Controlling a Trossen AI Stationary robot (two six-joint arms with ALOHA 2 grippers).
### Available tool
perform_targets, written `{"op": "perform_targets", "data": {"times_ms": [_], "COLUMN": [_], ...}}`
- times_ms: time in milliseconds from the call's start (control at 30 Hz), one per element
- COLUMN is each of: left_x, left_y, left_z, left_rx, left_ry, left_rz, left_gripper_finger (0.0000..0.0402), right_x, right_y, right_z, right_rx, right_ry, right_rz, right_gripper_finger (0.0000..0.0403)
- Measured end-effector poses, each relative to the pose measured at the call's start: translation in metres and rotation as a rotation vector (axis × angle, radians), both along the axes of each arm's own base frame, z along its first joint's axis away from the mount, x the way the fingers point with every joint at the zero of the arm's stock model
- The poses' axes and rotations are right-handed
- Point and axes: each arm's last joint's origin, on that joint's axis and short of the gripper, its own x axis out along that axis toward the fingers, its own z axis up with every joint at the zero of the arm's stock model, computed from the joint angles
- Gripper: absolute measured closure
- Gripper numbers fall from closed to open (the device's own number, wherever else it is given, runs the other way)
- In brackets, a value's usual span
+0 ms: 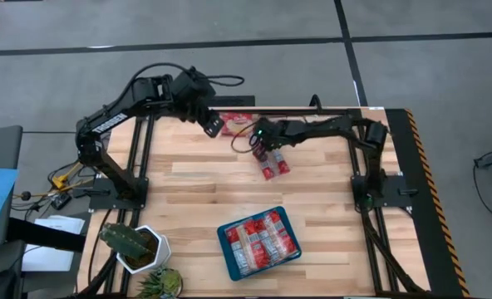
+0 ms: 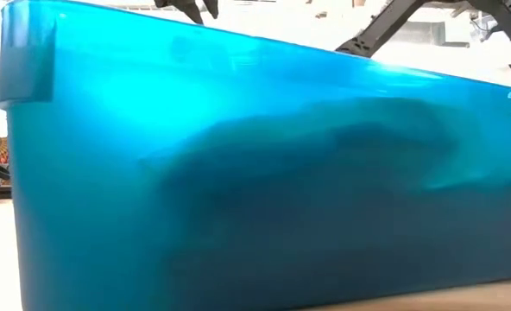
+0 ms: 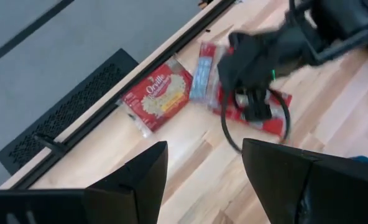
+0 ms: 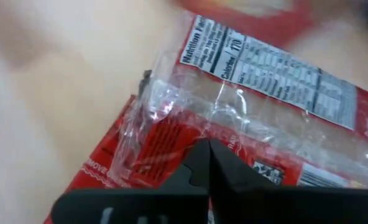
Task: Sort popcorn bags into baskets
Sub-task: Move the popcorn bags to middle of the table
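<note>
Two red popcorn bags (image 1: pixel 273 167) lie side by side on the wood near the middle of the table's far half. My right gripper (image 1: pixel 265 156) is down on their far end and shut. In the right wrist view its fingers (image 4: pixel 207 155) meet over a red bag (image 4: pixel 258 81) in crinkled clear wrap. More bags (image 1: pixel 236 121) lie by the far edge: a wide one with a yellow picture (image 3: pixel 160 96) and a narrow one (image 3: pixel 202 70). My left gripper (image 3: pixel 202 180) hangs open above them (image 1: pixel 214 125). The teal basket (image 1: pixel 226 249) near the front edge holds several bags. My right gripper is shut on a red popcorn bag at the clear wrap (image 4: pixel 171 134) of one end, coming from above and pointing down. The closed fingertips hide the exact spot. In the high view the bag still lies flat on the table.
A white pot with a cactus (image 1: pixel 142 247) and a second plant (image 1: pixel 164 282) stand at the near left corner. The basket's teal wall (image 2: pixel 255 173) fills the low view. Black frame rails run along the table's far edge (image 1: pixel 312 109). Bare wood lies between bags and basket.
</note>
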Motion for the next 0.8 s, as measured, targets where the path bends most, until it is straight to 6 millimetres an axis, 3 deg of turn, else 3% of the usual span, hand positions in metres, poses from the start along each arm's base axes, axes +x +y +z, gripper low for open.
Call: {"op": "perform_targets", "data": {"times_ms": [167,233,300,433,567,700,800], "left_x": [-0.002,-0.002,-0.002,-0.002,-0.002,-0.004,-0.005], "left_y": [-0.002,-0.002,-0.002,-0.001,0.000,0.004,0.007], "left_z": [0.000,0.001,0.001,0.001,0.001,0.002,0.002], "left_rx": [0.008,0.009,0.012,0.037,0.070,0.080,0.058], "left_ry": [0.016,0.015,0.018,0.027,0.037,0.037,0.016], "left_rz": [-0.021,-0.022,-0.026,-0.028,0.006,0.042,0.085], "left_gripper_finger": [0.0207,0.0207,0.0207,0.0207,0.0207,0.0207,0.0207], "right_x": [0.031,0.040,0.048,0.051,0.044,0.033,0.031], "right_y": [0.050,0.065,0.067,0.047,0.007,-0.035,-0.055], "right_z": [0.010,0.022,0.043,0.069,0.079,0.064,0.046], "right_rx": [0.097,0.065,-0.013,-0.108,-0.180,-0.206,-0.206], "right_ry": [-0.083,-0.115,-0.170,-0.216,-0.231,-0.189,-0.142], "right_rz": [0.257,0.316,0.315,0.275,0.165,0.048,-0.009], "right_gripper_finger": [0.0395,0.0389,0.0382,0.0382,0.0395,0.0396,0.0393]}}
